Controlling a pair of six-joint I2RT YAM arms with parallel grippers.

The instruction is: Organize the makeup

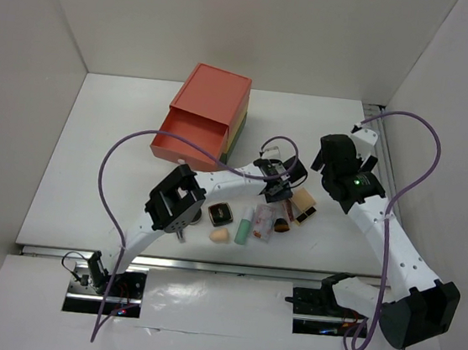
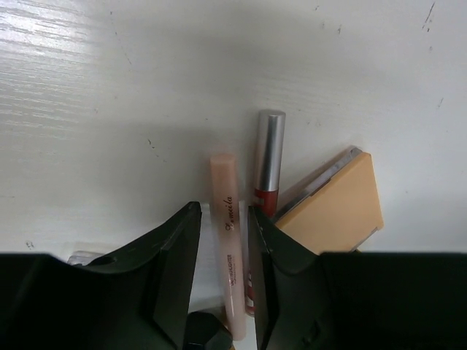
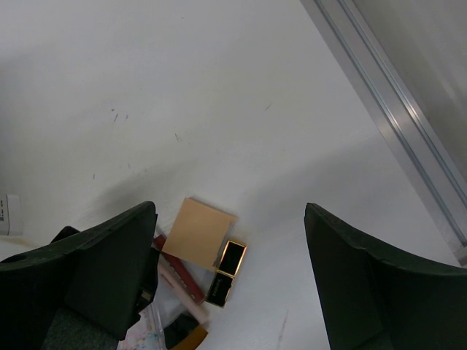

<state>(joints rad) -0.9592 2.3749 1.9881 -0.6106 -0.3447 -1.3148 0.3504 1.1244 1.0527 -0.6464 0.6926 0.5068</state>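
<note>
Makeup (image 1: 256, 218) clustered below my 2 grippers, pale pink tube (image 2: 228, 240) lying between the narrowly parted fingers of my left gripper (image 2: 222, 211), I cannot tell whether they pinch it, red gloss (image 2: 268, 157) and tan compact (image 2: 336, 208) just beside its right finger, right gripper (image 3: 230, 210) spread wide above that compact.

The table (image 1: 93, 150) is white. The drawer box (image 1: 213, 97) is red-orange with a green strip at its side. The cables (image 1: 103, 177) are purple.

One tube (image 1: 244, 225) is mint green and a sponge (image 1: 219, 236) is beige. A thin tube (image 2: 228, 240) is pale pink with dark script lettering. The lip gloss (image 2: 268, 157) is red with a silver cap. The square compact (image 2: 336, 211) is tan, and the lipstick (image 3: 226, 271) is black edged in gold.
</note>
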